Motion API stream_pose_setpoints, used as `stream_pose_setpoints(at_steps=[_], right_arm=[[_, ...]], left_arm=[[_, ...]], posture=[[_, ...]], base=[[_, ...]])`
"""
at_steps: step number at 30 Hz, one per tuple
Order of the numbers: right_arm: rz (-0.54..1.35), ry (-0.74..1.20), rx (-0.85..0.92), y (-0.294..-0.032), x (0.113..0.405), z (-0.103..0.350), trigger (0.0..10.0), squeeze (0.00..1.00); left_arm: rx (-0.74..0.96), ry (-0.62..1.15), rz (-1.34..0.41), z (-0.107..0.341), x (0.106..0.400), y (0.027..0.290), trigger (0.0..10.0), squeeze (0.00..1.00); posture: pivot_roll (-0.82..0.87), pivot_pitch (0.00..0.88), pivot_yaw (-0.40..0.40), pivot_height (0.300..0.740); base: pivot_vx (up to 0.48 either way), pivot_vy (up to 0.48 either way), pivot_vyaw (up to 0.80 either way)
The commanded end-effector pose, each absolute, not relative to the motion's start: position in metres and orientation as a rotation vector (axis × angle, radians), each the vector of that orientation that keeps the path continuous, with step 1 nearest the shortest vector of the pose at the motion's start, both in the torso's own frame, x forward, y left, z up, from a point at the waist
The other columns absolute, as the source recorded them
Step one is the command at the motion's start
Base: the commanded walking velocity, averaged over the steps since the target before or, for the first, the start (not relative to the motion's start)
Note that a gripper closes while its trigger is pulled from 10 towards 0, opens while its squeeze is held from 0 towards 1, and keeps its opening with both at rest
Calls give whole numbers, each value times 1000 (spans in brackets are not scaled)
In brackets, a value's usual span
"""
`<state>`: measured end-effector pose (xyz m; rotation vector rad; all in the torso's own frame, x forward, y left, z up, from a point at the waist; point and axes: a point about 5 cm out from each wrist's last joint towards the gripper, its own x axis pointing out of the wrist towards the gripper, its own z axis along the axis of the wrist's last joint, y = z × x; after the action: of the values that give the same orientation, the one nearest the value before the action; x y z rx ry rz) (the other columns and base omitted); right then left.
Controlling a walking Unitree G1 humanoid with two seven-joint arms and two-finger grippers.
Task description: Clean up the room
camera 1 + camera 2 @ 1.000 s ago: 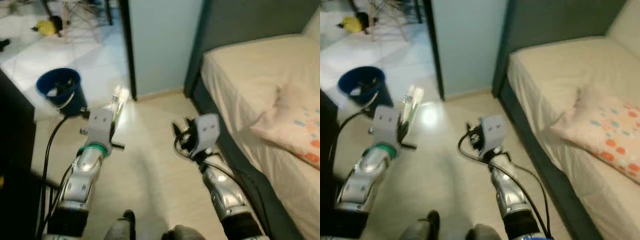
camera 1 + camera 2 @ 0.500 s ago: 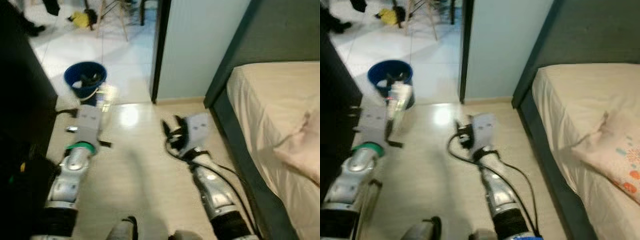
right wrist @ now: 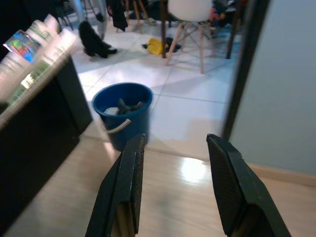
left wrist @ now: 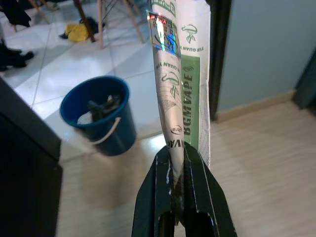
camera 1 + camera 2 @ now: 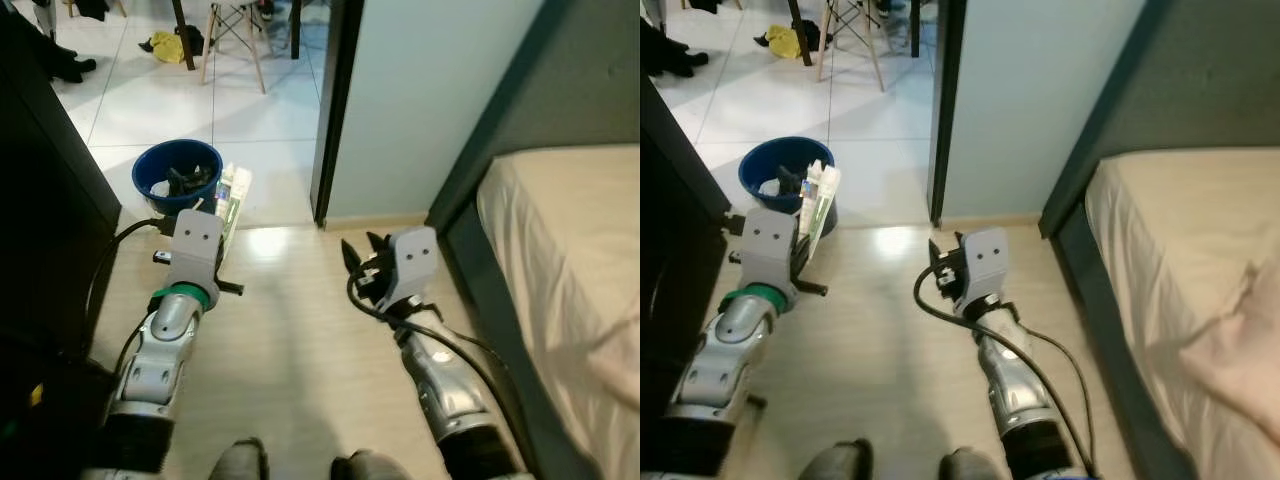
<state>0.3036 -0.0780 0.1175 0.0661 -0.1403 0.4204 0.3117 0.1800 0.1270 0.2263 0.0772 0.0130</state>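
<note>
**Flattened package held near the blue bucket**

A flattened white and green package is pinched between the black fingers of the left gripper, which are pressed together on its lower end. The package is held upright and raised above the pale wooden floor, just beside the blue bucket on the side nearer the robot. The bucket is seen standing on white tiles beyond the doorway, with dark items and something white inside it and a white handle hanging down its wall. The right gripper is held above the floor, well apart from the bucket, with its fingers spread and nothing between them. A bed with a cream sheet is seen far from the bucket, on the robot's right. A chair and a yellow object are seen on the tiles beyond the bucket.
</note>
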Motion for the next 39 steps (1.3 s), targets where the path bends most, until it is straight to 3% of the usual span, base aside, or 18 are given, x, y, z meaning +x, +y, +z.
stream_pose_setpoints(at_steps=[1, 14, 39], right_arm=[[407, -119, 64, -85, 301, 111, 10000, 0], [409, -118, 58, -85, 302, 111, 10000, 0], [368, -125, 114, -94, 305, 114, 10000, 0]], left_arm=[[233, 91, 0, 122, 311, 176, 10000, 0], [233, 90, 0, 122, 311, 176, 10000, 0], [239, 86, -9, 122, 313, 176, 10000, 0]], posture=[[-10, 84, -7, 740], [-10, 84, -6, 740], [-14, 85, -2, 740]], base=[[465, 0, 0], [463, 0, 688], [460, 0, 0]])
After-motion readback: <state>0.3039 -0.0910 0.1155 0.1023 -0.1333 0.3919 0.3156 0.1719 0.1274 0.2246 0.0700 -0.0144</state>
